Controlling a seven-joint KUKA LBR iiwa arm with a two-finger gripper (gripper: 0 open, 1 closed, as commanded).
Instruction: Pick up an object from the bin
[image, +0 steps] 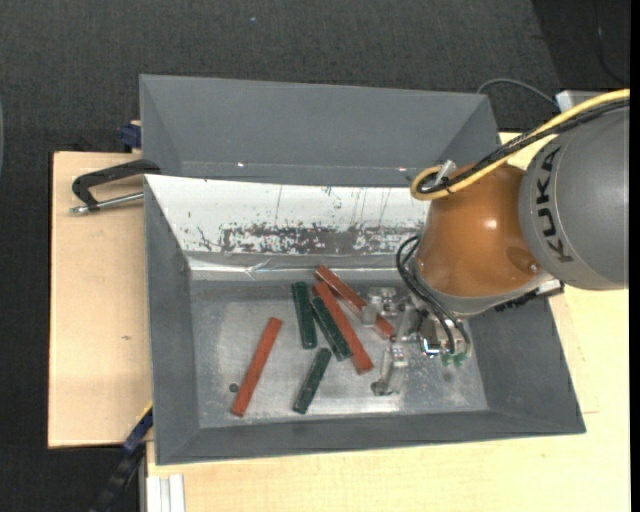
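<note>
1. Red stick (256, 366): alone, slanted, left on the bin (168, 330) floor.
2. Green stick (312, 380): slanted, just right of it.
3. Heap of crossed red and green sticks (335, 320): centre.
4. Gripper (398, 355): low at the heap's right edge, beside a red stick end (383, 326); opening cannot be told.

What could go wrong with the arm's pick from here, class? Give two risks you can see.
One: the red and dark green sticks lie crossed in a heap right beside the gripper, so lifting one may drag or flick its neighbours. Two: the gripper is down close to the bin's side wall, so a sideways move might scrape it.
</note>
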